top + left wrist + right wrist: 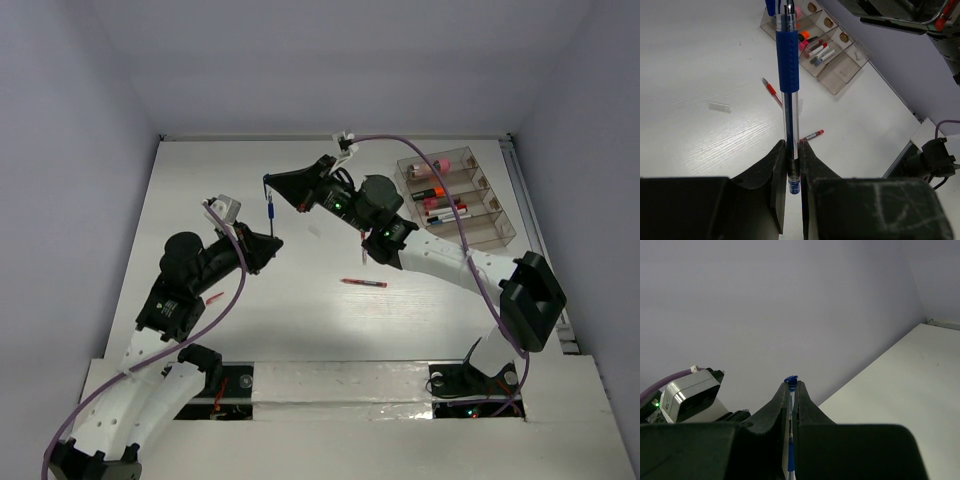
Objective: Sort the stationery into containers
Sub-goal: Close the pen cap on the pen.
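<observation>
Blue pen [270,212] pinched at opposite ends by left gripper [792,165] and right gripper [792,395]; organiser [487,232] part-filled, two red pens [363,283] outside it.

No text, brand or number was legible anywhere; small print on the clear, blue-gripped plastic pen [789,100] was too blurred.
</observation>
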Controlling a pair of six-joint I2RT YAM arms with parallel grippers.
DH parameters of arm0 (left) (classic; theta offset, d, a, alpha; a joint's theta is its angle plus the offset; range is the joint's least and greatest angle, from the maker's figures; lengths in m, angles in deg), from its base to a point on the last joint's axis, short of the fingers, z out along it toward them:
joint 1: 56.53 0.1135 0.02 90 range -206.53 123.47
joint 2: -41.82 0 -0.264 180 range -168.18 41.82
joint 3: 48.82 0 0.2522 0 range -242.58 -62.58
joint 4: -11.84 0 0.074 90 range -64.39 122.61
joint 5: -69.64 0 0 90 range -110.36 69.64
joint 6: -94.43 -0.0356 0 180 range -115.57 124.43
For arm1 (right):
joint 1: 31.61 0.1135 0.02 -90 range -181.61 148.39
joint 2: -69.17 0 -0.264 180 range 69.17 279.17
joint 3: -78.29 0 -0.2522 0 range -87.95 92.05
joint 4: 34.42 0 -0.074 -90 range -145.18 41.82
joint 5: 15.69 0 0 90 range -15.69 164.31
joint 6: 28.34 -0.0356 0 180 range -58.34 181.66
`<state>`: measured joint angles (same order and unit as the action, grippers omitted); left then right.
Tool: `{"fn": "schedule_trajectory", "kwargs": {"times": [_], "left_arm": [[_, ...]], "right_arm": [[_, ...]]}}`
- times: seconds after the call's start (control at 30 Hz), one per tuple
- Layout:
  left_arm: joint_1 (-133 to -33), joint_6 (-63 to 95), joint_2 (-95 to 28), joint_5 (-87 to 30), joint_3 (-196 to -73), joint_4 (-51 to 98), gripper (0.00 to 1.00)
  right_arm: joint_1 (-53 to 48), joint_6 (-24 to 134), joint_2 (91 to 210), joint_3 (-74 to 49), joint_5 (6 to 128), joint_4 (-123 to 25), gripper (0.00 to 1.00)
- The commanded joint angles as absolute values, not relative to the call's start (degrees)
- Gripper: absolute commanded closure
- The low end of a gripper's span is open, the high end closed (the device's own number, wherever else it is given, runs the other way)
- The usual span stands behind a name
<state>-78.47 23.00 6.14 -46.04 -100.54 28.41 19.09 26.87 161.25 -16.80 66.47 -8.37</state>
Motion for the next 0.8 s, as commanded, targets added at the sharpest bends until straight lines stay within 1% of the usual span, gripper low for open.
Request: {"fn": "schedule_trajectory", "kwargs": {"times": [0.0,0.37,0.53,0.77], "left_arm": [[-77.7,23.4,7.6,-45.9,-101.7,24.7,1.0],[-77.2,25.4,7.1,-45.6,-101.8,22.7,1.0],[-77.2,27.7,5.6,-48.0,-103.2,20.3,1.0],[-77.2,30.3,3.9,-48.1,-105.8,17.9,1.0]], "right_arm": [[19.5,26.3,159.5,-18.2,66.0,-4.8,1.0],[19.5,25.1,160.3,-20.4,63.5,-4.1,1.0],[20.1,24.8,160.3,-21.8,62.8,-3.8,1.0],[20.1,25.5,158.3,-23.8,62.0,-5.3,1.0]]}}
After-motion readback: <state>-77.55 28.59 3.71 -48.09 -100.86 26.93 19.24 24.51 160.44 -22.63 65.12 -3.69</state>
